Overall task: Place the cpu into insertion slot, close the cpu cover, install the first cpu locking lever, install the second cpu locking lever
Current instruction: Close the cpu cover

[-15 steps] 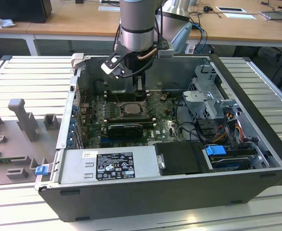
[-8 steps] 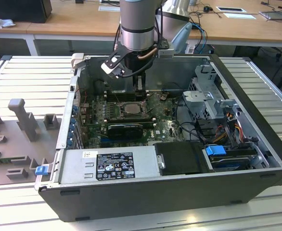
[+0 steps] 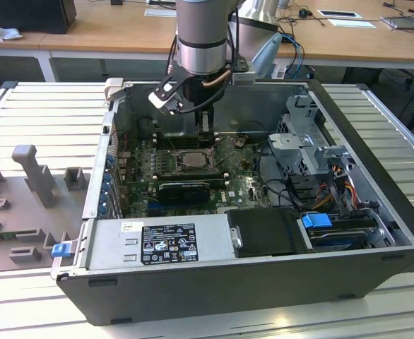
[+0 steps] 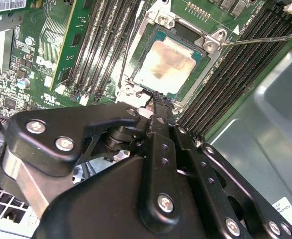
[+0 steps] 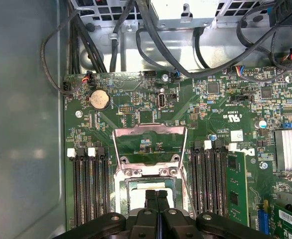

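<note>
The cpu [image 4: 166, 64], a flat square chip with a silvery top, lies in the insertion slot [image 4: 201, 64] on the green board; the slot also appears as a dark square [image 3: 193, 160] in the exterior view. The cpu cover [image 5: 148, 133], a thin metal frame with a square window, stands tilted open beyond the slot. A thin locking lever [image 4: 265, 39] sticks out from one corner of the slot, unlatched. My gripper [image 4: 158, 99] [image 5: 156, 196] is shut with nothing held, its black fingertips just above the slot's edge by the open cover, beside the chip.
Long black memory slots [image 5: 86, 184] [image 5: 211, 174] flank the socket on both sides. A black card [image 3: 186, 189] lies in front of it, then the power supply [image 3: 157, 244]. Cables [image 5: 136, 30] and a drive cage [image 3: 313, 152] crowd the case's far side and right.
</note>
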{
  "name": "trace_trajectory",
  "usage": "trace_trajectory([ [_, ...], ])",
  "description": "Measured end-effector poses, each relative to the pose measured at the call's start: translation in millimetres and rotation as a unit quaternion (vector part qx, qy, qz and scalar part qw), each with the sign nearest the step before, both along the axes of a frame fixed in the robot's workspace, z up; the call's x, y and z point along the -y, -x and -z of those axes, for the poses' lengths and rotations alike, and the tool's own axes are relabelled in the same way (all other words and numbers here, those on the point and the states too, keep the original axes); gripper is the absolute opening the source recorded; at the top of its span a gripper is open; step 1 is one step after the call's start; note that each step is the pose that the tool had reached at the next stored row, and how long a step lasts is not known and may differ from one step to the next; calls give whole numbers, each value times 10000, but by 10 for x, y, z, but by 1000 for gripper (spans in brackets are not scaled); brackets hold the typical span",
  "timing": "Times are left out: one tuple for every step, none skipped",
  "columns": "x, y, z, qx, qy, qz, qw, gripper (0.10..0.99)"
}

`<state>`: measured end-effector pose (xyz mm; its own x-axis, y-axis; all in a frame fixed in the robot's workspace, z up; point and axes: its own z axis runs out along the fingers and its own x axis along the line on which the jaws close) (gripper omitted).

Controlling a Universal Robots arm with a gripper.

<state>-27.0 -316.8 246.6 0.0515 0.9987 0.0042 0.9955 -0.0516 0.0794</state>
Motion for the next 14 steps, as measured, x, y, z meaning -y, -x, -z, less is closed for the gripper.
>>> trace_trajectory([
  [0, 0, -1, 0, 0, 0, 10000, 106],
  [0, 0, -2, 0, 0, 1, 10000, 106],
  [0, 0, -2, 0, 0, 1, 10000, 106],
  [0, 0, -3, 0, 0, 1, 10000, 106],
  [0, 0, -4, 0, 0, 1, 10000, 106],
  [0, 0, -5, 0, 0, 1, 10000, 106],
  [0, 0, -6, 0, 1, 2, 10000, 106],
  [0, 0, -8, 0, 0, 2, 10000, 106],
  [0, 0, -9, 0, 0, 2, 10000, 106],
  [0, 0, -12, 0, 0, 3, 10000, 106],
  [0, 0, -13, 0, 0, 3, 10000, 106],
  [0, 0, -13, 0, 0, 4, 10000, 106],
  [0, 0, -14, 0, 0, 4, 10000, 106],
  [0, -1, -14, 0, 0, 4, 10000, 106],
])
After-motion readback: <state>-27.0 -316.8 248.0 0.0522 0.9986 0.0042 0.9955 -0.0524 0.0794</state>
